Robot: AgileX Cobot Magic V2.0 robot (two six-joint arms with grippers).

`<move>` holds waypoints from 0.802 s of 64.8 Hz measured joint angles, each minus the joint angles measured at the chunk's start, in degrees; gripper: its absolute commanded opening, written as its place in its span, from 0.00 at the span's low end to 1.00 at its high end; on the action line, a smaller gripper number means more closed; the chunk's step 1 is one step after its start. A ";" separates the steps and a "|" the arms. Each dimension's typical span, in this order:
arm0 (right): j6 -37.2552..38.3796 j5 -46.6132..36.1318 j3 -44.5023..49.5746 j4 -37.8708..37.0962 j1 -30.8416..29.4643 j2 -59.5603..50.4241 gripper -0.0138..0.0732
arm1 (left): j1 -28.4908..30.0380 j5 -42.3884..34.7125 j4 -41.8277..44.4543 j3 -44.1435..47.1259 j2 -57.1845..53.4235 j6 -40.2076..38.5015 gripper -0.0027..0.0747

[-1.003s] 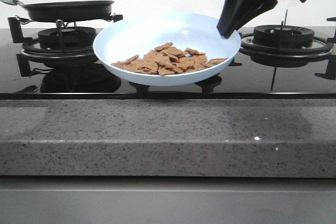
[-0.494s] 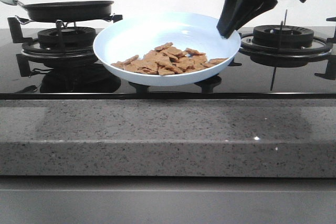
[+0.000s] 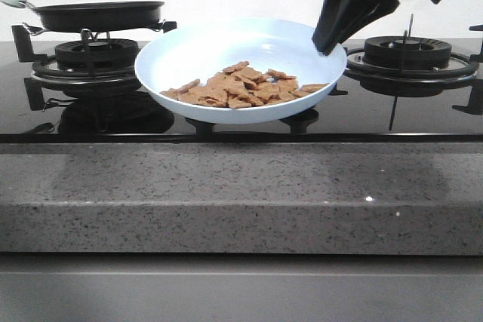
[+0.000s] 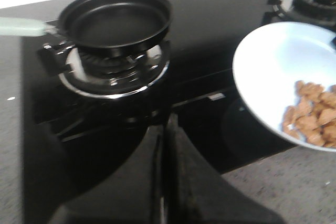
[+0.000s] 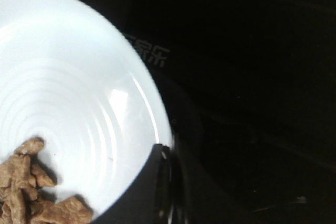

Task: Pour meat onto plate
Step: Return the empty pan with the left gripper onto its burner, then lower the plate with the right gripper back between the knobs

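So the right tool [image 3: 330,39] is pinching the far right rim of the plate [image 3: 189,54], fingers clamped on the edge. The plate tips toward the camera, and the meat [image 3: 241,87] sits heaped in its low front part, down and left of that tool. The left tool [image 4: 165,145] is pressed together with nothing in it; the black frying pan [image 4: 116,18] sits on a burner just ahead of it, over the dark stove surface [image 3: 362,107].
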 measured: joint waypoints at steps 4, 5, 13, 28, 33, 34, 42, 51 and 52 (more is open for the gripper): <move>0.00 0.00 0.00 0.00 0.00 0.00 0.08 | -0.29 -1.01 2.82 1.95 -2.89 -2.27 0.01; 0.00 0.00 0.00 0.00 0.00 0.00 0.08 | -0.29 -1.34 3.20 2.70 -3.48 -2.62 0.01; 0.00 0.00 0.00 0.00 0.00 0.00 0.08 | -0.29 -4.01 4.53 6.53 -8.19 -4.08 0.01; 0.00 0.00 0.00 0.00 0.00 0.00 0.08 | -0.39 -8.48 4.53 9.07 -12.33 -4.46 0.01; 0.00 0.00 0.00 0.00 0.00 0.00 0.08 | -0.39 -9.00 4.53 9.07 -12.33 -4.52 0.01; 0.00 0.00 0.00 0.00 0.00 0.00 0.08 | -0.39 -9.02 4.41 9.07 -12.33 -4.52 0.01; 0.00 0.21 -0.75 0.00 -0.12 0.11 0.08 | -0.39 -10.14 4.20 9.10 -12.33 -4.61 0.01; 0.15 1.33 -4.76 0.00 -1.10 1.71 0.08 | -0.39 -10.35 4.11 9.10 -12.33 -4.61 0.01; 0.24 1.54 -5.41 0.00 -1.30 2.18 0.08 | -0.39 -10.35 4.11 9.10 -12.33 -4.61 0.01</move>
